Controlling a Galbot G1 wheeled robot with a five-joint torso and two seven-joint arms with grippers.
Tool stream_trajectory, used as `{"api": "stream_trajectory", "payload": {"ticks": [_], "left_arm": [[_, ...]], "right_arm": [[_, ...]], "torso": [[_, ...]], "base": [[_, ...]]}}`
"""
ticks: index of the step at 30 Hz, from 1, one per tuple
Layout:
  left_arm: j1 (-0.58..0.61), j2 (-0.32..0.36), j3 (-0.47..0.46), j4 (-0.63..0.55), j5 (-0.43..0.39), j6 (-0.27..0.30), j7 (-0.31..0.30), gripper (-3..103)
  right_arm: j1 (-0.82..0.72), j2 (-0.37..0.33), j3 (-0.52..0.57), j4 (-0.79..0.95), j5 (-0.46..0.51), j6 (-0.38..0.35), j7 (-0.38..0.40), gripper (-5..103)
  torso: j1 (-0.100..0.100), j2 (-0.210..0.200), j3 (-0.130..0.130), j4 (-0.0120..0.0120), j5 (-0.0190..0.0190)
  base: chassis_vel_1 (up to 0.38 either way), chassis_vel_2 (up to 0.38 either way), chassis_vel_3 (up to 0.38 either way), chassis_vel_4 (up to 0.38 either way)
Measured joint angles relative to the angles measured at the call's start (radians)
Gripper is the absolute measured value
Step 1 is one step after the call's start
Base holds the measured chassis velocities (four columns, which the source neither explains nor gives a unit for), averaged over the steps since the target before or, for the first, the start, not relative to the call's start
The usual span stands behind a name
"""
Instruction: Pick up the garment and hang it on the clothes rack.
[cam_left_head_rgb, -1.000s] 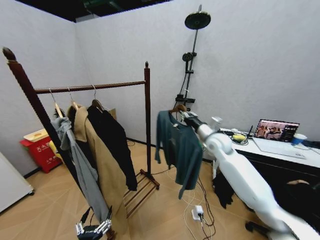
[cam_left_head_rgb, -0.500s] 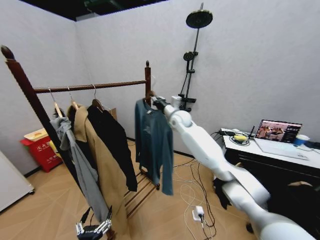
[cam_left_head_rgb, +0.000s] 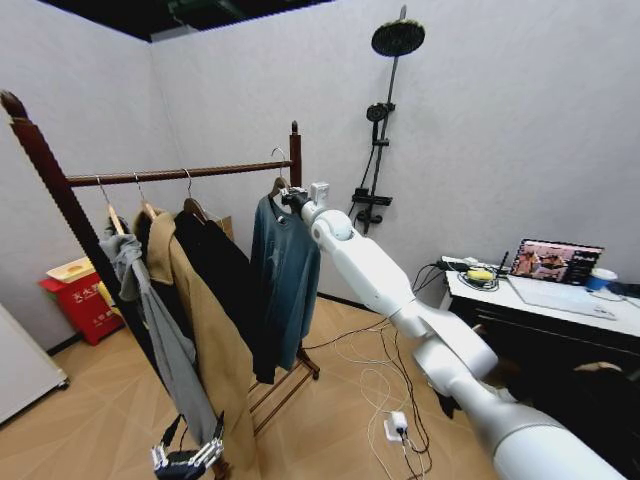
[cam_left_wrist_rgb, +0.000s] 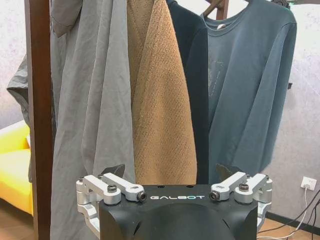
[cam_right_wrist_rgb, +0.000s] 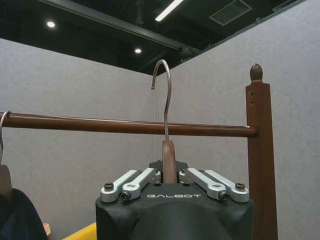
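Right hand (cam_right_wrist_rgb: 169, 176) pinches the wooden neck of the hanger (cam_right_wrist_rgb: 168, 167), holding the sweatshirt (cam_left_head_rgb: 283, 275) up at the rack (cam_left_head_rgb: 180, 174) by its far post. Picking up is done; hanging is left, since the thin steel hook (cam_right_wrist_rgb: 162, 95) seems to sit above the smooth round rail, not on it. Soft knit hangs limp. Left hand (cam_left_wrist_rgb: 174, 187) waits low, spread.

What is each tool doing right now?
Left tool: open, empty, low beside the clothes rack.
Right tool: shut on the garment's hanger, hook at rail height.
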Motion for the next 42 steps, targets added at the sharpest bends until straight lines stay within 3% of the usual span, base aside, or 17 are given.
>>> {"api": "stream_trajectory", "payload": {"ticks": [11,14,21,23,32,42], "left_arm": [[0.0,0.0,0.0,0.0,0.0,0.0,0.0,100],[0.0,0.0,0.0,0.0,0.0,0.0,0.0,100],[0.0,0.0,0.0,0.0,0.0,0.0,0.0,100],[0.0,0.0,0.0,0.0,0.0,0.0,0.0,100],[0.0,0.0,0.0,0.0,0.0,0.0,0.0,100],[0.0,0.0,0.0,0.0,0.0,0.0,0.0,100]], "right_arm": [[-0.004,0.02,-0.012,-0.002,-0.02,0.01,-0.015,9],[0.005,0.04,-0.022,-0.011,-0.023,0.014,-0.028,9],[0.046,0.13,-0.042,-0.075,-0.023,0.02,-0.051,9],[0.071,0.178,-0.048,-0.129,-0.023,0.02,-0.059,9],[0.104,0.182,-0.056,-0.262,-0.06,0.011,-0.064,9],[0.091,0.18,-0.067,-0.282,-0.07,0.011,-0.083,9]], "torso": [[0.001,0.0,0.0,-0.0006,0.0002],[0.002,-0.001,0.001,0.0002,0.0001],[-0.001,0.0,0.0,-0.0006,-0.0001],[-0.001,0.0,0.0,0.0013,-0.0006],[0.001,0.0,0.0,-0.001,0.0003],[0.0,0.0,0.0,-0.0001,0.0]], "base": [[-0.11,0.11,0.128,-0.123],[-0.08,0.098,0.055,-0.05],[0.003,-0.001,-0.013,0.005],[0.024,-0.031,-0.03,0.023],[0.0,0.0,0.0,0.0],[0.0,0.0,0.0,0.0]]}}
